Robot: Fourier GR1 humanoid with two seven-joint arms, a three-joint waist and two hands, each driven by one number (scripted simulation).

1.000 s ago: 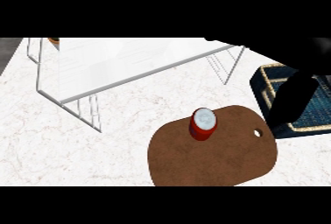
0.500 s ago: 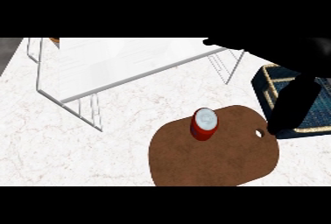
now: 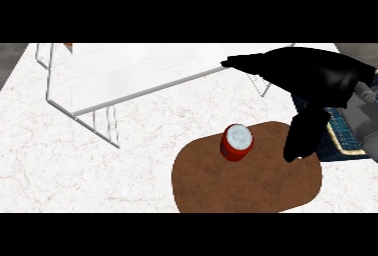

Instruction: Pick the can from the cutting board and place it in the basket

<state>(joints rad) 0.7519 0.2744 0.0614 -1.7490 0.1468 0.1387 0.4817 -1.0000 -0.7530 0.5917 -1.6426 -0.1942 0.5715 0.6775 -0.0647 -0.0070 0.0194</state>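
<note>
While the right hand (image 3: 314,80) hovers open-fingered, the can (image 3: 237,142) stands untouched — clear rack (image 3: 111,75) behind.

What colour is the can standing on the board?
Red, with a silvery-white top: the small red can in the head view.

The right hand (image 3: 317,80) covers most of the basket (image 3: 345,135) at the counter's right edge — only a strip of its rim and dark inside shows, cut off by the view's right side. The hand also hides the board's (image 3: 244,180) far right corner, and the board's near edge is cut off below. Its thumb hangs near the can (image 3: 237,142); they do not touch. At the counter's far left corner, a small orange thing (image 3: 69,45) is too cropped to name.
</note>
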